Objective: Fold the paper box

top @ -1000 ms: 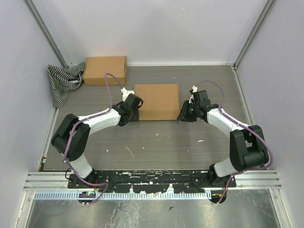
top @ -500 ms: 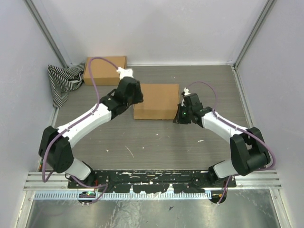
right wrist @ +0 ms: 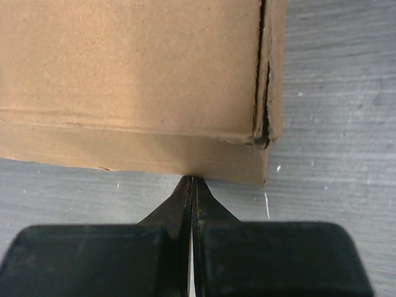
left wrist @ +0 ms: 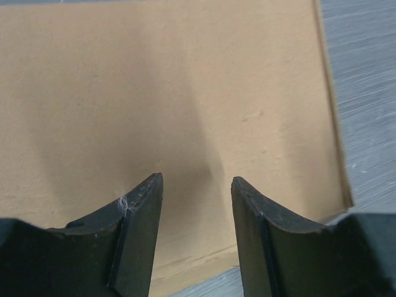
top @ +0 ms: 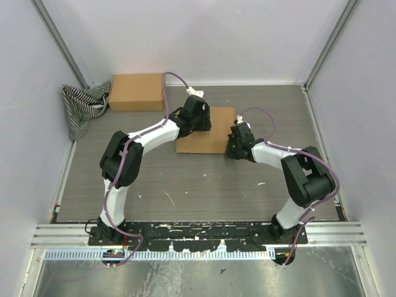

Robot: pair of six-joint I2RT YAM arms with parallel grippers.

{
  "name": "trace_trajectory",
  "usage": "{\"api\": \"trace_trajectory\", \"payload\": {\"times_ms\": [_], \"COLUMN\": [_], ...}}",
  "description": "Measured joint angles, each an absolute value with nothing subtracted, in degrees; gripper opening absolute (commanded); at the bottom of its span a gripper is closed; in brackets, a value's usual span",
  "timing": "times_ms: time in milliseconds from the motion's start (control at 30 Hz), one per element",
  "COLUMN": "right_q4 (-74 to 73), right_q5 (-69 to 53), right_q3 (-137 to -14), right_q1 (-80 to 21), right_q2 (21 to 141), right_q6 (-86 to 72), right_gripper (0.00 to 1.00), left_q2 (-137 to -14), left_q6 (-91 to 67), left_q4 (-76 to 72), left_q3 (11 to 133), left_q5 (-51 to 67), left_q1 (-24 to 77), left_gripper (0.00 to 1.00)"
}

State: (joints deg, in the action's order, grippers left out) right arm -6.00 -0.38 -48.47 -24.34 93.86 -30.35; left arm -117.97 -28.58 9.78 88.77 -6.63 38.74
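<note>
brown paper box point(top: 213, 139) beneath left claw point(left wrist: 197, 185)

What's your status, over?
Left gripper open over plain brown cardboard mailer box. Right gripper shut, tips at its front wall. Black-and-white striped cloth, second brown cardboard box apart.

A closed brown cardboard box point(top: 137, 91) beside a crumpled black-and-white striped cloth point(top: 83, 106), back-left on the grey table point(top: 185, 182)
</note>
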Motion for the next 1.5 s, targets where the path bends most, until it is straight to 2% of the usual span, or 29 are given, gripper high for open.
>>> {"api": "trace_trajectory", "payload": {"times_ms": [200, 533, 833, 1000, 1300, 1500], "right_q4": [-1.2, 17.3, 20.3, 22.5, 22.6, 24.3], "right_q5": [1.9, 4.9, 3.7, 2.4, 1.6, 1.8], "right_q3": [-50.4, -50.0, -48.9, -49.5, -59.2, -58.2], "right_q1": [-24.3, -25.1, -35.1, -36.8, -37.6, -37.2], "right_q2": [98.4, 104.8, 104.2, 105.0, 113.9, 113.7], "right_q6": [-32.1, -35.9, -33.3, -32.8, -29.0, -28.9], "right_gripper": [0.01, 0.01, 0.01, 0.01, 0.01, 0.01], "left_q2": [-121.3, -122.2, -122.5, -122.4, -117.2, -115.1], "left_q6": [-28.2, -28.0, -27.8, -27.7, -28.1, -27.1], "left_q4": [9.7, 6.9, 6.1, 5.0, -1.3, 0.5], "left_q3": [92.2, 92.1, 92.1, 91.1, 81.8, 80.5], "left_q5": [-2.9, -0.1, 2.1, 3.9, 8.5, 8.2], "left_q1": [38.8, 38.1, 38.0, 36.8, 31.4, 30.4], "left_gripper": [0.51, 0.47, 0.46, 0.46, 0.51, 0.59]}}
